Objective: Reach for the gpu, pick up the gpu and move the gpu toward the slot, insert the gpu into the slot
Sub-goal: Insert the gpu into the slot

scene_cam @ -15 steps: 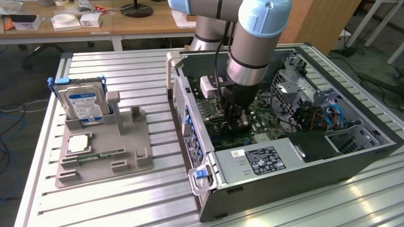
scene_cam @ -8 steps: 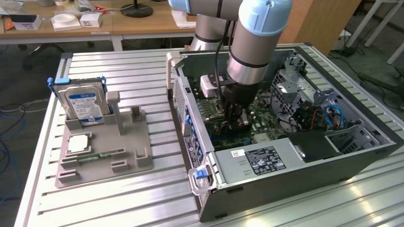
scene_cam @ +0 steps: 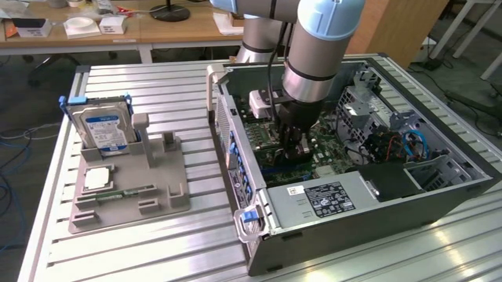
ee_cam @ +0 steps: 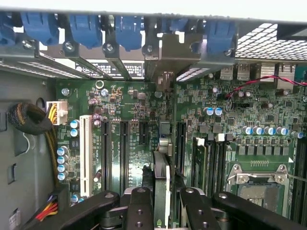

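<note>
On the ribbed metal counter [scene_cam: 157,247], the open computer case [scene_cam: 439,194] sits frame-right. The claw [ee_cam: 162,201] grips the gpu [ee_cam: 161,177] edge-on above the motherboard [ee_cam: 129,103]; keep it vertical, aligned with the slot [ee_cam: 180,141].

A ribbed metal worktable [scene_cam: 180,88] fills the foreground, catching pale glare near the exterior view's right. Behind it stands a wooden desk [scene_cam: 117,29] with white legs, carrying small white boxes [scene_cam: 82,26] and a black round lamp base [scene_cam: 170,12]. Cables [scene_cam: 462,88] trail over grey floor [scene_cam: 23,88].
</note>
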Controlling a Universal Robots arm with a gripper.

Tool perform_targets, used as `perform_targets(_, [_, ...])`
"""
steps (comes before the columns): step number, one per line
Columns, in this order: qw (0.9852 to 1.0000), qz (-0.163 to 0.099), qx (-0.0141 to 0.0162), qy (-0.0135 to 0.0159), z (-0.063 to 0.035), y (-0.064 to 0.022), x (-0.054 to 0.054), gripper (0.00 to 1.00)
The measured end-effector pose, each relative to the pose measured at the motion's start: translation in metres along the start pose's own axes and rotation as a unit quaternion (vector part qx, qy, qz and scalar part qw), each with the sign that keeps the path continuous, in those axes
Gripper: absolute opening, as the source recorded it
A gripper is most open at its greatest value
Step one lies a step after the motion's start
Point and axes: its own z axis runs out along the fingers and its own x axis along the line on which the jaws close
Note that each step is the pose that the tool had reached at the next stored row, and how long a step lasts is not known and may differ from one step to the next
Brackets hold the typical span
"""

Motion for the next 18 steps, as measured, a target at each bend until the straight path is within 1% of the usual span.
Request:
perform_targets(5, [1.0000,0.000,0.0001,-0.0001,0.0021,0.0003,0.0021,0.26])
perform_targets(9, [1.0000,0.000,-0.0003,0.0014,0.0067,0.0005,0.0026,0.26])
perform_targets(11, [1.0000,0.000,0.0000,0.0009,0.0082,0.0006,0.0025,0.26])
perform_targets(18, [1.0000,0.000,0.0000,0.0008,0.0083,0.0007,0.0025,0.26])
